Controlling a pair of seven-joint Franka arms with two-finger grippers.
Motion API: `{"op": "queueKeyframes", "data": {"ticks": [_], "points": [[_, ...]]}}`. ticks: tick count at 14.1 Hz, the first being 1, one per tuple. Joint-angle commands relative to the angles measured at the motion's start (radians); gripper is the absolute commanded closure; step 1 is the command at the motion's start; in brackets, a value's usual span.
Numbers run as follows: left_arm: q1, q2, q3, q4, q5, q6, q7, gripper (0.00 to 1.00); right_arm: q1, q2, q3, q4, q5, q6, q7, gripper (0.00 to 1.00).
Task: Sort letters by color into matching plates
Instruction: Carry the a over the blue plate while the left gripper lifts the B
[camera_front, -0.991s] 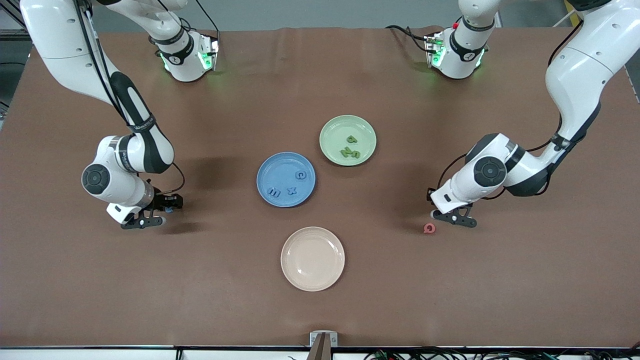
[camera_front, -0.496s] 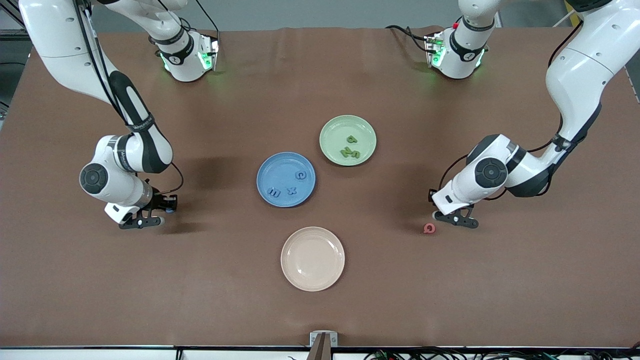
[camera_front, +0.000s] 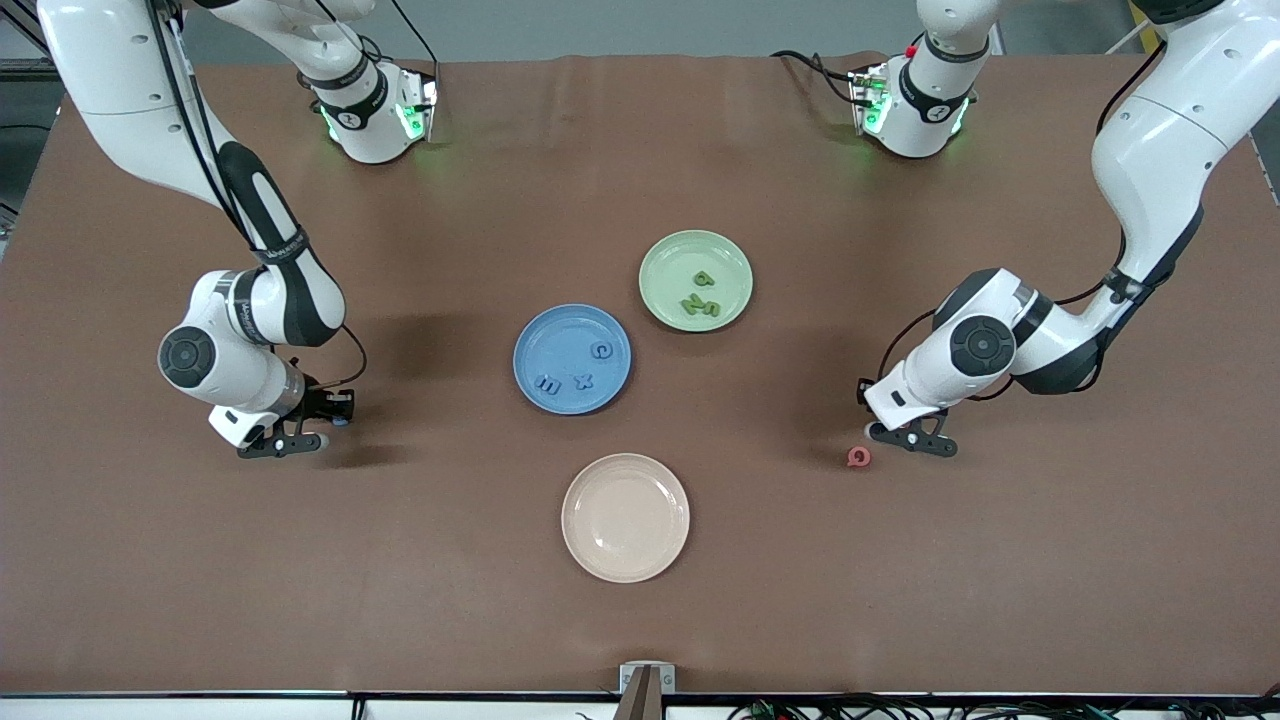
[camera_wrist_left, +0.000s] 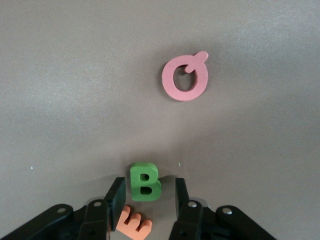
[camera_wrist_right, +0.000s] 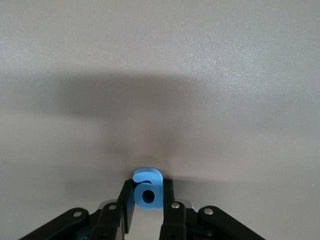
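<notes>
The blue plate (camera_front: 572, 325) holds three blue letters (camera_front: 585, 380). The pale green plate (camera_front: 696, 250), beside it and farther from the front camera, holds three green letters (camera_front: 700, 298). My right gripper (camera_front: 335, 418) is low over the table toward the right arm's end. In the right wrist view it (camera_wrist_right: 148, 194) is shut on a blue letter "a" (camera_wrist_right: 148, 181). My left gripper (camera_front: 882, 432) is low toward the left arm's end. It (camera_wrist_left: 147, 189) is open, its fingers either side of a green letter "B" (camera_wrist_left: 145, 180) lying on the table.
A pink letter "Q" (camera_front: 858, 457) lies just beside the left gripper and shows in the left wrist view (camera_wrist_left: 185, 80). An orange letter (camera_wrist_left: 134, 223) lies under the left gripper's fingers. A cream plate (camera_front: 625, 517) sits nearer the front camera than the blue plate.
The right gripper has closed on the blue letter. The left gripper has barely moved.
</notes>
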Motion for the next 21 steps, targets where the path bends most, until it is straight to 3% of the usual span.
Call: {"op": "queueKeyframes", "data": {"ticks": [1, 5, 14, 18, 21], "points": [[-0.006, -0.005, 0.010, -0.002, 0.028, 0.026, -0.015, 0.52, 0.002, -0.043, 0.008, 0.003, -0.003, -0.062, 0.021, 0.97], [-0.010, -0.005, 0.020, -0.002, 0.030, 0.030, -0.012, 0.54, 0.093, -0.099, 0.008, 0.043, -0.001, -0.204, 0.232, 0.97], [-0.012, -0.001, 0.023, -0.008, 0.030, 0.033, -0.012, 0.67, 0.414, -0.107, 0.013, 0.136, 0.005, -0.272, 0.835, 0.98], [-0.010, -0.005, 0.023, -0.010, 0.030, 0.033, -0.012, 0.91, 0.495, -0.107, 0.013, 0.144, 0.005, -0.284, 0.969, 0.98], [-0.009, -0.014, 0.020, -0.008, 0.028, 0.023, -0.015, 0.97, 0.531, -0.106, 0.013, 0.144, 0.005, -0.275, 1.024, 0.98]]}}
